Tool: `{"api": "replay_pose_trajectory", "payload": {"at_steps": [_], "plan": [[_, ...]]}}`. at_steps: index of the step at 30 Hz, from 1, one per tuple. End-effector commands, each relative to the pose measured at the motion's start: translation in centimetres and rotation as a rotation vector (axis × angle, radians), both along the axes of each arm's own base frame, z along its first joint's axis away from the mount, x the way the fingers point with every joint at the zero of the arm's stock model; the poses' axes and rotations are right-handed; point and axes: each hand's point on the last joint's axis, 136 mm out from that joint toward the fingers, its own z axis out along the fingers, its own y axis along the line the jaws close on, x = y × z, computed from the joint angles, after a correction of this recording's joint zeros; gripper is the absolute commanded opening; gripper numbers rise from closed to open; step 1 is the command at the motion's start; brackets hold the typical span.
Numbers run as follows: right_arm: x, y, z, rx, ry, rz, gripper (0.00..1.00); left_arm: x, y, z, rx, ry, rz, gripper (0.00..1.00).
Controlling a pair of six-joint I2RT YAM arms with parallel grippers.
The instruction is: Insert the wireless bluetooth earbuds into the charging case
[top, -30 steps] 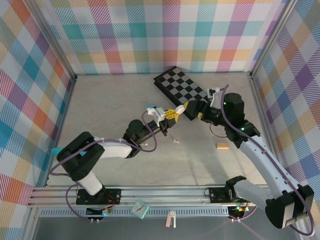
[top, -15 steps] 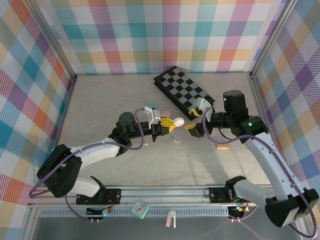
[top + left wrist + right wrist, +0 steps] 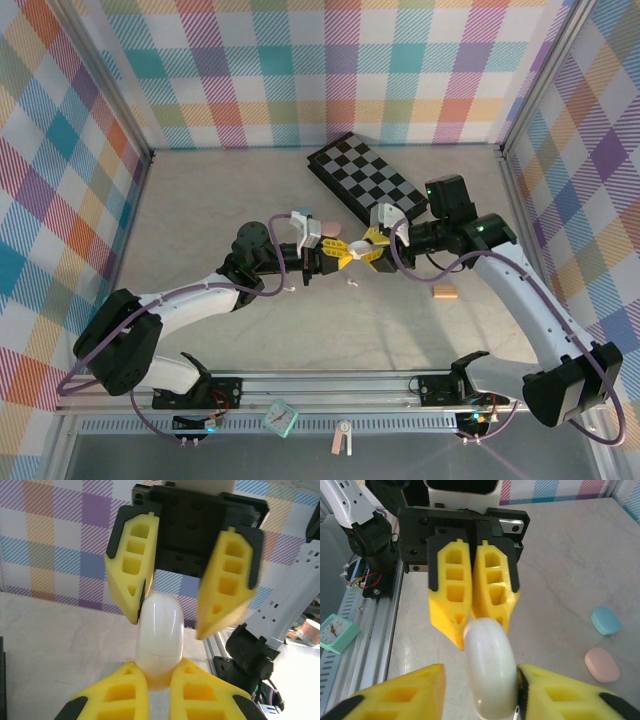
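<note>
- Left gripper [image 3: 481, 630]: both yellow fingers are pinched tight on 1 end of the white glossy oval plastic charging case [image 3: 490, 670]. The case is held in the air above the grey table [image 3: 220, 200], mid-workspace, between the 2 arms.
- Right gripper [image 3: 169, 629]: jaws apart, straddling the case's other end. In the right wrist view 1 pad touches the shell and the other shows a clear gap, so it isn't clamped.
- The case looks shut. There's a thin seam line near the left gripper's end, with no lid up and no sockets visible.
- Earbuds: 2 tiny white plastic pieces lie on the table near the grippers, on the side towards the arm bases. They're probably earbuds, but too small to be sure.
- A pale blue oval pebble [image 3: 606, 620] and a pink oval pebble [image 3: 602, 665] lie on the table near each other, not touching. By size they look like spare cases, not buds.
- Risk 1: the left gripper holds only the rounded tip of a slick shell. If 1 pad of the right gripper presses first, it could lever the case out and drop it.
- Risk 2: 4 fingertips are crowded around 1 small shell, so the fingers could clash.
- Risk 3: if the right gripper squeezes across the seam, it pins the lid shut and the case won't open.
- Risk 4: a dropped case could knock a loose white piece away.
</note>
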Motion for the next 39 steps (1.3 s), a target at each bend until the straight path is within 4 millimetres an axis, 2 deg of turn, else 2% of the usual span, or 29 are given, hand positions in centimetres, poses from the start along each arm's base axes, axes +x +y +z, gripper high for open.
{"api": "replay_pose_trajectory", "payload": {"at_steps": [1, 5, 7, 9, 10, 12, 22, 27, 33, 36, 39], "plan": [[-0.8, 0.5, 1.5, 0.047, -0.021, 0.056, 0.33, -0.6, 0.3, 3.0, -0.064, -0.068, -0.030, 0.10], [-1.1, 0.5, 1.9, 0.065, -0.020, 0.058, 0.19, -0.4, 0.3, 3.1, -0.075, -0.071, -0.024, 0.13], [-1.2, 0.6, 2.3, 0.081, -0.022, 0.058, 0.18, -0.4, 0.4, 3.4, -0.095, -0.080, -0.016, 0.23], [-1.3, 0.7, 2.7, 0.107, -0.029, 0.057, 0.17, -0.3, 0.5, 3.7, -0.120, -0.092, -0.007, 0.37], [-1.4, 0.8, 3.0, 0.124, -0.032, 0.060, 0.17, -0.3, 0.5, 3.8, -0.130, -0.096, -0.007, 0.41], [-1.6, 0.9, 3.4, 0.152, -0.031, 0.071, 0.16, -0.4, 0.4, 3.9, -0.142, -0.095, -0.022, 0.43], [-1.1, 1.3, 3.8, 0.173, -0.025, 0.071, 0.16, -0.7, 0.1, 3.5, -0.140, -0.089, -0.056, 0.42], [-0.9, 1.5, 3.8, 0.173, -0.011, 0.079, 0.15, -0.7, 0.0, 3.4, -0.132, -0.087, -0.064, 0.35], [-0.8, 1.9, 3.6, 0.150, -0.002, 0.092, 0.15, -0.6, -0.2, 3.5, -0.129, -0.083, -0.073, 0.34], [-0.7, 2.0, 3.6, 0.150, -0.004, 0.097, 0.15, -0.7, -0.2, 3.4, -0.124, -0.081, -0.079, 0.31], [-0.6, 2.1, 3.7, 0.151, -0.005, 0.099, 0.15, -0.9, -0.3, 3.3, -0.117, -0.079, -0.090, 0.23]]}}
